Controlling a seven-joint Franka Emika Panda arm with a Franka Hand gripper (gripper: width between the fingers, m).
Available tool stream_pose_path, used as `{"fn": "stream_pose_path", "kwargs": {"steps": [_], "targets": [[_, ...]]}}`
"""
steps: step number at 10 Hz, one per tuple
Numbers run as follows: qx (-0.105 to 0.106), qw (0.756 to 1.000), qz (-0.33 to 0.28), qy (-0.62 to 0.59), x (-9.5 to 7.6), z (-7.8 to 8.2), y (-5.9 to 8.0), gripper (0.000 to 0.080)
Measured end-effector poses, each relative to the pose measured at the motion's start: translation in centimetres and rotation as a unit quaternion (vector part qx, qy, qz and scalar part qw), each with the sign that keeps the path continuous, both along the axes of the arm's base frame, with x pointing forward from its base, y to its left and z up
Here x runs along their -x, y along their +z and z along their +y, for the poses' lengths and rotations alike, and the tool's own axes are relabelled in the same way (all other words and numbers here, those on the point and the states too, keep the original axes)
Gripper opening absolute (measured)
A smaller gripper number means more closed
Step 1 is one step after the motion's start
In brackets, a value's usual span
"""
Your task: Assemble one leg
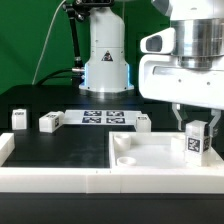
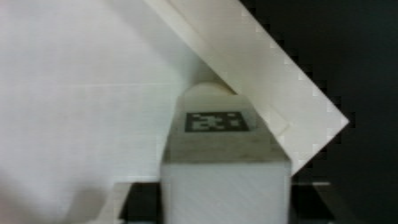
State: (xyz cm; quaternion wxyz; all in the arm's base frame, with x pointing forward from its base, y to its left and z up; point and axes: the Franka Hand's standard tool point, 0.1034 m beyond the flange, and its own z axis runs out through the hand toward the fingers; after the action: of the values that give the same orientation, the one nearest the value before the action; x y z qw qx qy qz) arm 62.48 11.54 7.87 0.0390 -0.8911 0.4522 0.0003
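One square panel [image 1: 160, 155], lower right of the exterior view, lies flat on the bench [image 1: 70, 145]. Four legs are counted. One leg [image 1: 195, 141] is held upright in the closed hand [image 1: 193, 128] at the panel's right corner; seating is judged unfinished. Three spare legs [image 1: 49, 122] lie at mid-frame.

Low frontal exterior — perhaps downward wrist close-up

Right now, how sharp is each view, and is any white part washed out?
Exterior view: fairly sharp, with the tag on the leg readable and the gripper clear; the panel is bright but keeps its edges. Wrist view: soft and blurry, with the leg and panel greyish, their edges still visible.
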Motion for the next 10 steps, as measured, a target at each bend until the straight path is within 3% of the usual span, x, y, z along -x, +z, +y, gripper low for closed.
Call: {"fn": "stream_pose_path", "kwargs": {"steps": [3, 7, 8, 9, 10], "targets": [[-0.008, 0.987, 0.009, -0.158, 0.00, -0.04, -0.03, 0.0291], [-0.022, 0.932, 0.026, -0.361, 0.00, -0.04, 0.00, 0.0291], [-0.022, 0.930, 0.026, -0.366, 0.00, -0.04, 0.00, 0.0291], [-0.025, 0.913, 0.030, -0.405, 0.00, -0.01, 0.02, 0.0291], [-0.024, 0.921, 0.028, -0.388, 0.02, 0.00, -0.03, 0.0291]]}}
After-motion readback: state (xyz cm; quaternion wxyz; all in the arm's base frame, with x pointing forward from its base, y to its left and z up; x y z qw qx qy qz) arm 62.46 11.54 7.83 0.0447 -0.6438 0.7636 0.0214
